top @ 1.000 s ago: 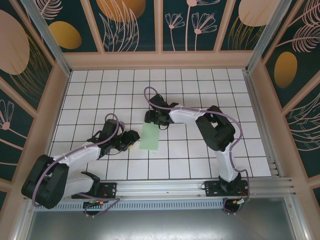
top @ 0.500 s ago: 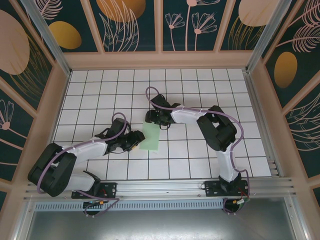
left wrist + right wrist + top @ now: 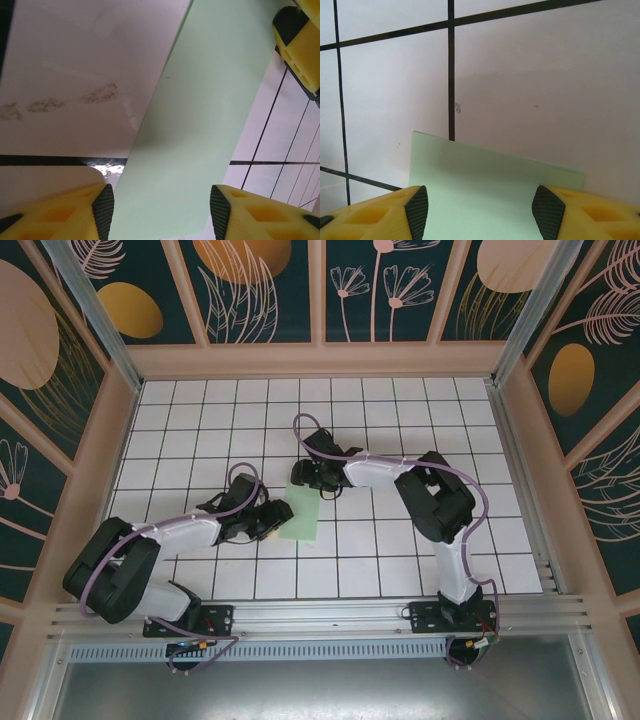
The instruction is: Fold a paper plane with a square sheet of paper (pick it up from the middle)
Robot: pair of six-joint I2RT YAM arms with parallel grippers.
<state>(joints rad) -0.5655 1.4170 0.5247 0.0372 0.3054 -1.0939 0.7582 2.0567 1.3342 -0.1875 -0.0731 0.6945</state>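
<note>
The pale mint-green sheet of paper (image 3: pixel 300 514) lies flat on the white grid table as a narrow rectangle, about one tile wide and two long. A paper plane is out of view. My left gripper (image 3: pixel 279 520) is low at the sheet's left lower side. In the left wrist view this gripper (image 3: pixel 159 215) stands open, and its pads straddle the near end of the paper (image 3: pixel 200 125). My right gripper (image 3: pixel 306 480) is at the sheet's far end. It is open too (image 3: pixel 477 210), with the paper (image 3: pixel 485 190) lying under and between its fingers.
The white tiled table (image 3: pixel 400 410) is boxed in by wooden walls on three sides, with the metal rail of the arm bases (image 3: pixel 330 618) at the near edge. The right gripper's yellow finger (image 3: pixel 300 50) shows at the far end of the paper in the left wrist view.
My left arm has slid to the right, bringing its gripper up to the paper's left edge. The right gripper and the paper have stayed where they were.
</note>
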